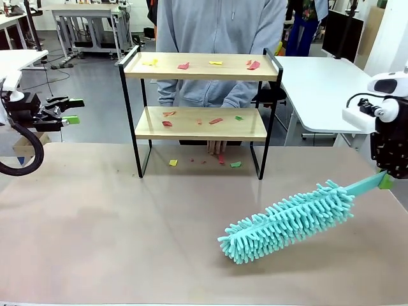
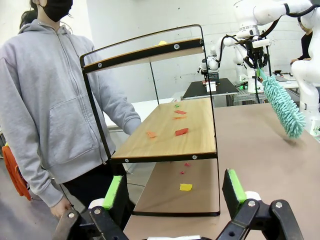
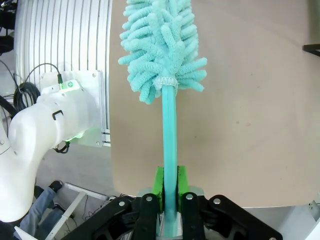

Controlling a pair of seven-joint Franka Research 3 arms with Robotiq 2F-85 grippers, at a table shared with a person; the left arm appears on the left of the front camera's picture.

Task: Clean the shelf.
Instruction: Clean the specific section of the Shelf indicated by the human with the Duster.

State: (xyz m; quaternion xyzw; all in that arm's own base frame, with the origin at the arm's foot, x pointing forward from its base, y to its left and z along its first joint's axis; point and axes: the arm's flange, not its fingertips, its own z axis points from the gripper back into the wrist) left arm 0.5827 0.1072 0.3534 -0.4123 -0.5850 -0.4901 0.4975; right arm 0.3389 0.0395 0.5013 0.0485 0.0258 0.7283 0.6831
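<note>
Front view: the shelf [image 1: 199,71] stands upright at upper centre of the frame, on the far part of the brown counter [image 1: 115,223], with a person [image 1: 220,32] in a grey hoodie directly behind it. Small paper scraps [image 1: 183,65], red, yellow and green, lie scattered on both wooden boards and on the counter between the shelf's feet. The left claw [image 1: 72,110] hangs at the left edge of the frame, well apart from the shelf, its green-padded fingers spread and grasping nothing. At the right edge, the right claw [image 1: 386,180] is clenched on the handle of a teal duster [image 1: 287,220], whose fluffy head slants down toward lower centre, close over the counter; whether its tip touches the surface cannot be told. Left wrist view: the released claw [image 2: 172,190] rises from the bottom edge and faces one end of the shelf [image 2: 165,145]; the person [image 2: 45,100] stands at the left of the frame and the duster [image 2: 282,107] hangs at upper right, well beyond the shelf. Right wrist view: the claw [image 3: 170,182] at bottom centre grips the thin handle between its green pads, and the duster [image 3: 162,40] head fills the top centre, over the counter [image 3: 250,125]
</note>
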